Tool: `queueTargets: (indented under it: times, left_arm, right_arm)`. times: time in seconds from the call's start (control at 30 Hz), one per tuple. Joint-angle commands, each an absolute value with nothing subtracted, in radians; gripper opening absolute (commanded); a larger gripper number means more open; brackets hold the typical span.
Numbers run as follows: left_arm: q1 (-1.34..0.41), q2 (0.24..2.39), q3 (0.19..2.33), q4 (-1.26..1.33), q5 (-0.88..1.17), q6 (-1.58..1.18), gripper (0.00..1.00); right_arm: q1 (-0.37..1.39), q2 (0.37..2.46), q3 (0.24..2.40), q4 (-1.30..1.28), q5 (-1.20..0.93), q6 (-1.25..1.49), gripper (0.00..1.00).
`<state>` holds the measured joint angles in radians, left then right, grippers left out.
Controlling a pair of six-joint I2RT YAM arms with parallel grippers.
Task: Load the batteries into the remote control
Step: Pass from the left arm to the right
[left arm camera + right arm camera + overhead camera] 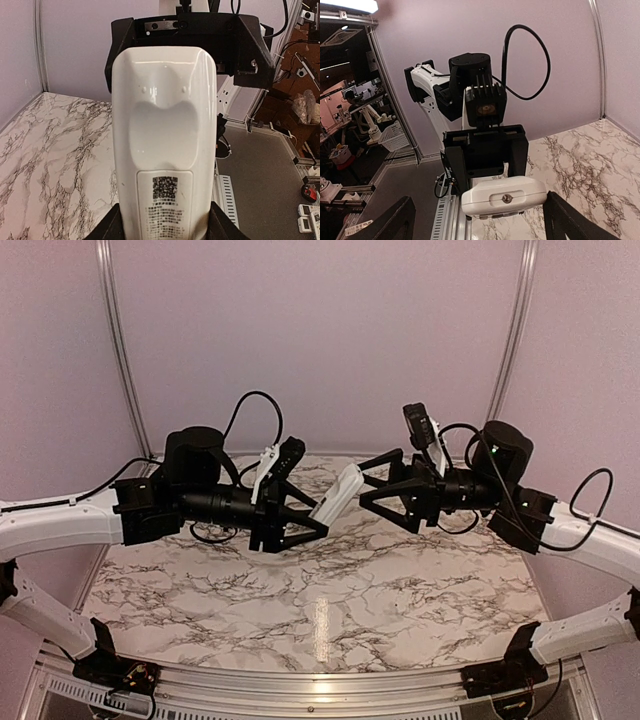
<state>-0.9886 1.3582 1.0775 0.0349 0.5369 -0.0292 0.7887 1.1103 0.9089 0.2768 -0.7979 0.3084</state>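
Observation:
The white remote control (337,493) is held in the air over the middle of the table by my left gripper (316,504), which is shut on its sides. In the left wrist view the remote (162,150) fills the centre, its back up with a QR label, my fingers (107,226) at its lower edges. My right gripper (370,485) is open and faces the remote's far end. In the right wrist view that end (502,197) sits between my wide-apart fingers (400,220). The battery recess appears closed. No batteries are in view.
The marble tabletop (330,590) lies below both arms. Aluminium frame posts (118,340) stand at the back corners before purple walls. Beyond the table edge there is a grey bench (270,175) with cables and small devices.

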Motion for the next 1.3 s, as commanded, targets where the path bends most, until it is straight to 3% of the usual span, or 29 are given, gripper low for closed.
queueTargets:
  times: [0.0, 0.47, 0.93, 1.07, 1.17, 1.27]
  left_arm:
    - [-0.988, 1.321, 1.054, 0.152, 0.594, -0.081, 0.38]
    - [-0.988, 1.336, 1.036, 0.222, 0.628, -0.13, 0.37]
    - [-0.988, 1.358, 1.022, 0.222, 0.607, -0.164, 0.37]
    - [-0.985, 1.356, 1.021, 0.197, 0.561, -0.157, 0.38]
    - [-0.974, 1.356, 1.019, 0.184, 0.521, -0.173, 0.47]
    - [-0.96, 1.352, 1.018, 0.166, 0.452, -0.205, 0.76]
  right_arm:
    - [0.819, 1.148, 0.944, 0.315, -0.829, 0.311, 0.86]
    - [0.85, 1.235, 0.972, 0.43, -0.852, 0.394, 0.77]
    - [0.857, 1.29, 0.993, 0.462, -0.846, 0.443, 0.46]
    - [0.858, 1.294, 1.004, 0.403, -0.79, 0.432, 0.32]
    - [0.855, 1.296, 1.011, 0.357, -0.727, 0.433, 0.22]
    - [0.844, 1.307, 1.031, 0.281, -0.642, 0.441, 0.1]
